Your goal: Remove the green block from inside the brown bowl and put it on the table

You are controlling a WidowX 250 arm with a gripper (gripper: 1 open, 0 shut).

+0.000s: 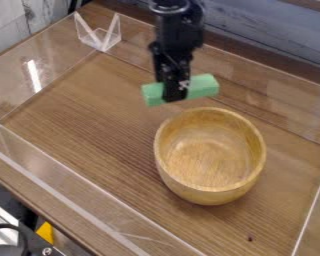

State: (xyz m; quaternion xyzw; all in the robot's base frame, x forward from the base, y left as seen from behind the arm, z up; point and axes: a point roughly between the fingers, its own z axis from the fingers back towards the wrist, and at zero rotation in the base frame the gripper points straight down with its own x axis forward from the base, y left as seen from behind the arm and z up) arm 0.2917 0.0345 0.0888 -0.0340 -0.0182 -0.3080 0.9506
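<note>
The green block [198,86] hangs in the air above the table [83,120], up and to the left of the brown bowl [210,155]. My gripper [172,90] points straight down and is shut on the block's middle, its black fingers covering the centre of it. The block is tilted a little, its right end higher. The light wooden bowl sits on the table to the lower right and holds nothing. Block and bowl are close together.
Low clear acrylic walls [69,200] edge the tabletop on the left and front. A clear triangular stand [99,32] sits at the back left corner. A dark surface runs behind the table at the top.
</note>
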